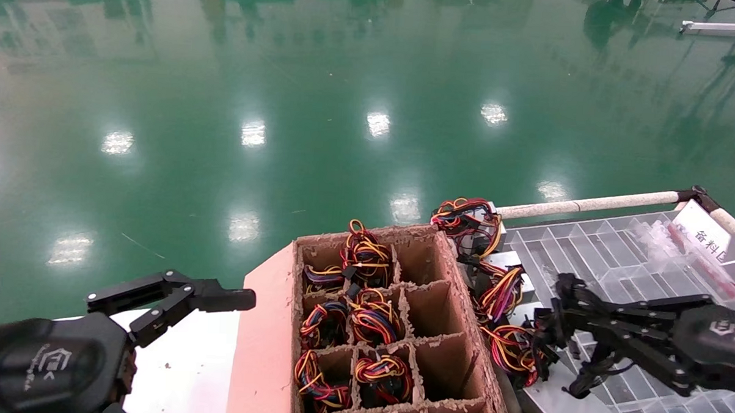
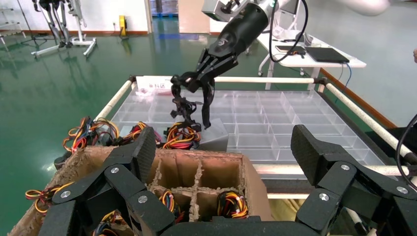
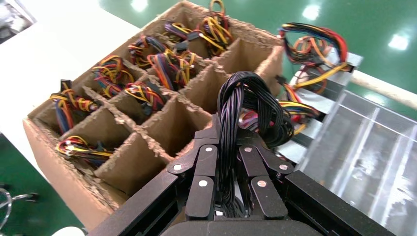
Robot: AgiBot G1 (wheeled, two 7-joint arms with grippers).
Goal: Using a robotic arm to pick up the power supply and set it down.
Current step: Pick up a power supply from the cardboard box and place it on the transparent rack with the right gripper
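My right gripper is shut on the coiled black cable bundle of the power supply. The bundle runs between its fingers and loops out past their tips. In the left wrist view the right gripper hangs over the supply's plain grey box. That box sits tilted at the near edge of the clear tray, beside the cardboard box. I cannot tell whether it is off the surface. My left gripper stays open and empty at the lower left, its fingers spread wide to the left of the cardboard box.
A brown cardboard box with divided cells holds several coloured wire bundles; some cells are bare. More grey supplies with red-yellow wires lie between it and the clear compartment tray. A white rail borders the tray. A white tabletop lies at left.
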